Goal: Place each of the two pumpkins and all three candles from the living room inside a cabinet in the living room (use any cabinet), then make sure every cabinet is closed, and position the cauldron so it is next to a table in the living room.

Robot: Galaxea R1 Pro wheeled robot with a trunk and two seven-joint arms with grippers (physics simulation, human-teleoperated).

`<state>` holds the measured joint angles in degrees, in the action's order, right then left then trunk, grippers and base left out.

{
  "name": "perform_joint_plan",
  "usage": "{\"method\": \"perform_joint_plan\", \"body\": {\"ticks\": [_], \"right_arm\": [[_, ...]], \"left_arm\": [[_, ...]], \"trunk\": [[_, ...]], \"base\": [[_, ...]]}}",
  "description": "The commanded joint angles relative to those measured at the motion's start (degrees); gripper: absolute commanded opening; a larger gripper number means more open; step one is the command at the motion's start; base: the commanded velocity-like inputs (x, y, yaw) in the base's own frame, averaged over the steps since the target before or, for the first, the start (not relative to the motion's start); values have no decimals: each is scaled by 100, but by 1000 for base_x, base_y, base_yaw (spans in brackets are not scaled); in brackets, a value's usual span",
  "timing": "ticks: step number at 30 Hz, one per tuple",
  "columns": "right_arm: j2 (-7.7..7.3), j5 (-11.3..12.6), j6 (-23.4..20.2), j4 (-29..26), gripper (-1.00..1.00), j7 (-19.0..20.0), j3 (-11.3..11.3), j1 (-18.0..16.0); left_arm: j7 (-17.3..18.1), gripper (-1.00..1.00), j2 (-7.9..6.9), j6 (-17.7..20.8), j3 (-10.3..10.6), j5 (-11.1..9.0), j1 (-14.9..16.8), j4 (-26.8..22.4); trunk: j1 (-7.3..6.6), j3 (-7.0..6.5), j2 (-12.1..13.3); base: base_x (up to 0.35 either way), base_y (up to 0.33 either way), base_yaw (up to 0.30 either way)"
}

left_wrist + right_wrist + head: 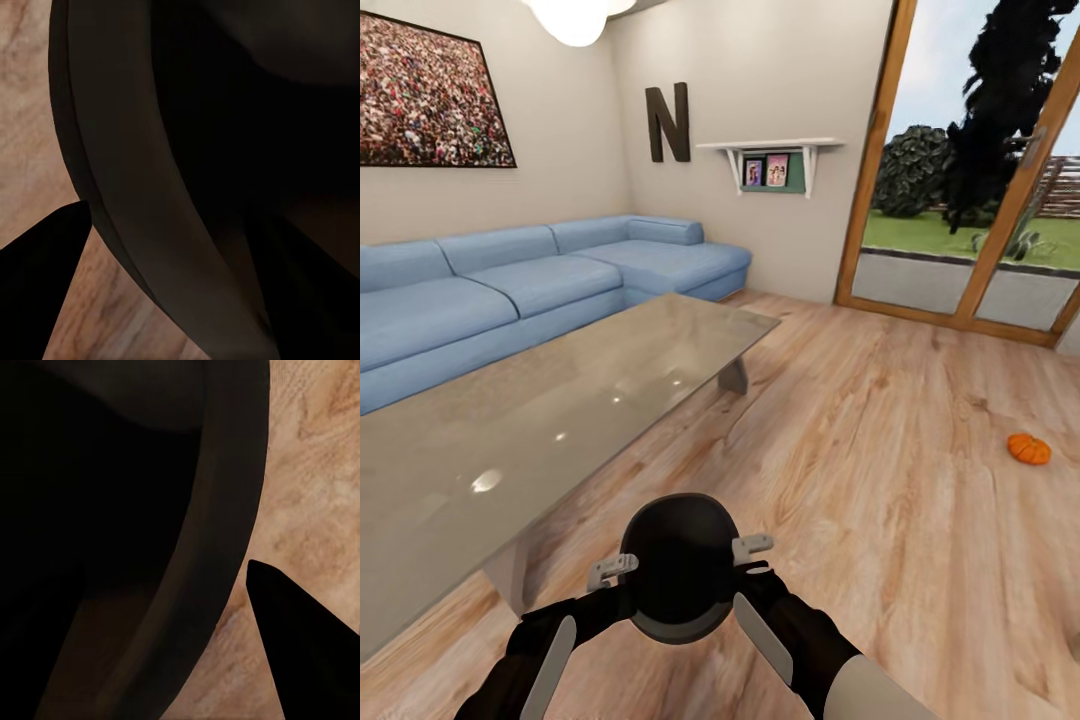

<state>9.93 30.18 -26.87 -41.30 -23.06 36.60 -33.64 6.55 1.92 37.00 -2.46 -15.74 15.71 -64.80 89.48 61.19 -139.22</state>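
Just one pumpkin (1028, 449), one cauldron (680, 565)

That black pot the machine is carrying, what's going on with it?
The robot holds a black cauldron between both arms, the left gripper on one side of the rim and the right gripper on the other. It stands by a glass-topped table in a living room. One orange pumpkin lies on the wooden floor off to the right, near the glass doors.

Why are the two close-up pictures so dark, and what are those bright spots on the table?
Left and right wrist views: the black round cauldron sits right at the lens, shadowing it. Head view: the spots are lamp reflections on the glossy glass-topped table.
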Motion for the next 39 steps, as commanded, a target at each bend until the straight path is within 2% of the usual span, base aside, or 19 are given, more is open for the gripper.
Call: {"method": "perform_joint_plan", "body": {"ticks": [1, 12, 22, 39], "right_arm": [[7, 50, 45, -168, -100, 21, 242, 1], [7, 50, 42, -168, -100, 21, 242, 5], [7, 50, 42, -168, -100, 21, 242, 6], [7, 51, 42, -168, -100, 21, 251, 6]], "left_arm": [[4, -100, 1, 0, -9, 3, 2, 3], [4, -100, 1, 0, -9, 9, 2, 3], [4, -100, 1, 0, -9, 8, 2, 3], [4, -100, 1, 0, -9, 17, 2, 3]], "trunk": [[-1, -1, 0], [-1, -1, 0], [-1, -1, 0], [-1, -1, 0]], "base": [[117, -172, 287], [29, -39, 288], [0, 0, 63], [0, 0, 273]]}}
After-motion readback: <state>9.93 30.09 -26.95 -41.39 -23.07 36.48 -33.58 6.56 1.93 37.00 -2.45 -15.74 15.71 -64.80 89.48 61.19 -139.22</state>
